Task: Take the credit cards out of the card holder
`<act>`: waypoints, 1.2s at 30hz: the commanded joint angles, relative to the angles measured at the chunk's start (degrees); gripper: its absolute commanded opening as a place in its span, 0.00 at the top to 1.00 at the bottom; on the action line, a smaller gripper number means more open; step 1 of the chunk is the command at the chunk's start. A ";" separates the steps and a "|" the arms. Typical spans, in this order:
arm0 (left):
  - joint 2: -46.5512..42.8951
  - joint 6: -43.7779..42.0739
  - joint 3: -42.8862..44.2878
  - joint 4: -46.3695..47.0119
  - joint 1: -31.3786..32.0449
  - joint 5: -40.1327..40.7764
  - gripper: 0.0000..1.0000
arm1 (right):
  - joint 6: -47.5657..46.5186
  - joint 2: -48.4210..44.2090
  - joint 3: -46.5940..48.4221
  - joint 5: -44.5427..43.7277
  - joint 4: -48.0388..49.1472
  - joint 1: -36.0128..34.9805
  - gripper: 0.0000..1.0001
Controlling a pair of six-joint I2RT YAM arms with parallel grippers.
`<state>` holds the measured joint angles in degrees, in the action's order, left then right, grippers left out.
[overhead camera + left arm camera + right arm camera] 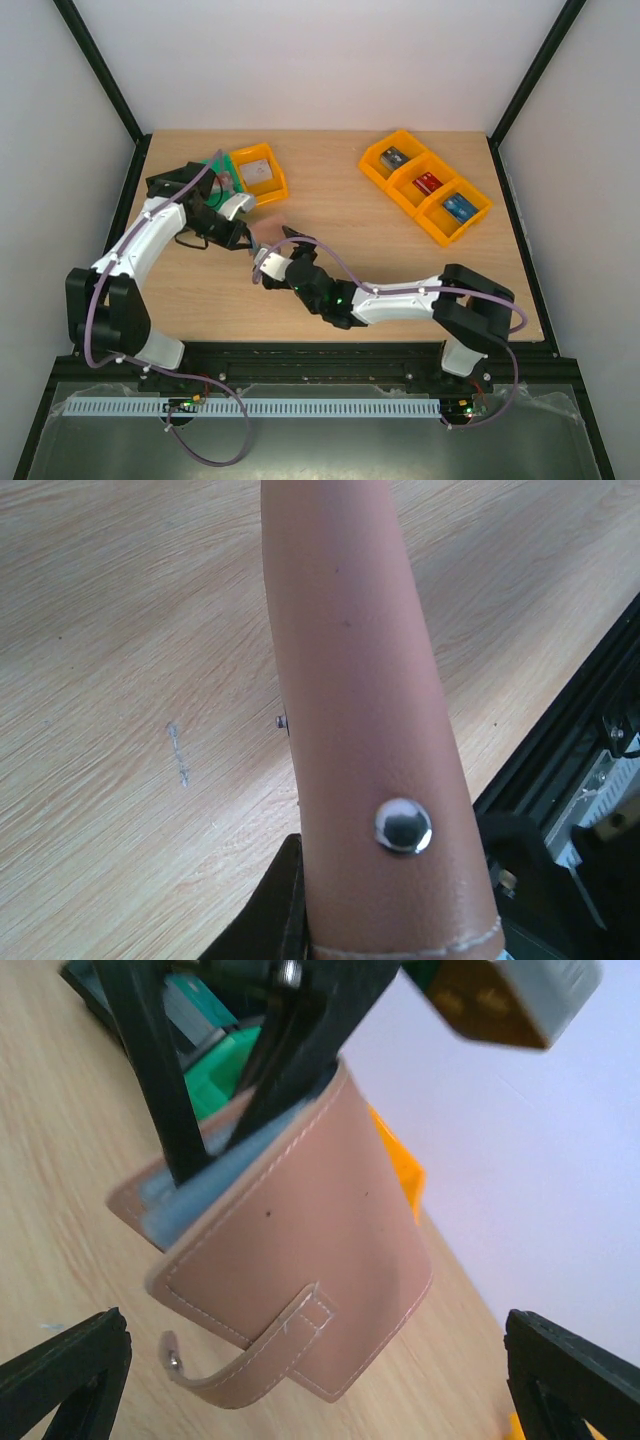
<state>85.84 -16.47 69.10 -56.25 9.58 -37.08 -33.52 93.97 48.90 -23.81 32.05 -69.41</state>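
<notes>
The tan-brown card holder point(320, 1220) hangs above the table, gripped at its top edge by my left gripper point(243, 238). Its light blue inside point(205, 1172) shows at the top left, and its strap with a metal snap point(230, 1370) hangs loose. In the left wrist view the holder point(350, 680) fills the middle, with one black finger point(272, 912) against it. My right gripper point(315, 1390) is wide open just in front of the holder, with nothing between its fingertips point(60, 1370). It sits right of the holder in the top view point(270, 263). No credit cards show.
An orange bin point(258, 172), a green bin point(220, 168) and a black bin point(172, 182) stand at the back left. A row of three orange bins point(425, 185) with small objects stands at the back right. The table's front edge lies near the arms.
</notes>
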 commanded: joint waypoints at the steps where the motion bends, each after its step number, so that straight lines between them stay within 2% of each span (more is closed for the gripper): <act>1: -2.95 0.32 0.26 -1.24 0.04 -1.75 0.98 | -3.21 3.19 2.78 -8.54 5.10 0.46 0.02; 5: -3.99 0.22 0.02 -1.17 0.08 -2.92 0.98 | -3.58 3.88 3.11 -7.08 4.78 1.23 0.01; 16: -5.08 0.33 -0.57 -0.47 0.16 -2.17 0.98 | -4.92 6.74 7.04 -11.51 7.41 2.69 0.01; 25: -4.85 0.73 -2.02 1.10 0.18 1.71 0.98 | -2.46 0.10 6.24 -10.95 4.47 3.64 0.00; 33: -6.53 -2.21 -2.04 -0.09 1.60 -1.93 0.98 | 3.65 -2.19 5.95 -3.11 -0.41 6.99 0.03; 36: -7.84 -3.62 -2.19 -0.61 2.05 -3.16 0.98 | 4.34 -2.74 6.28 3.62 -4.75 8.52 0.03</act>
<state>81.19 -17.21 67.42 -54.78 10.87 -36.49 -32.08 92.27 54.68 -28.23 32.99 -62.57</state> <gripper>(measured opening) 0.046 0.967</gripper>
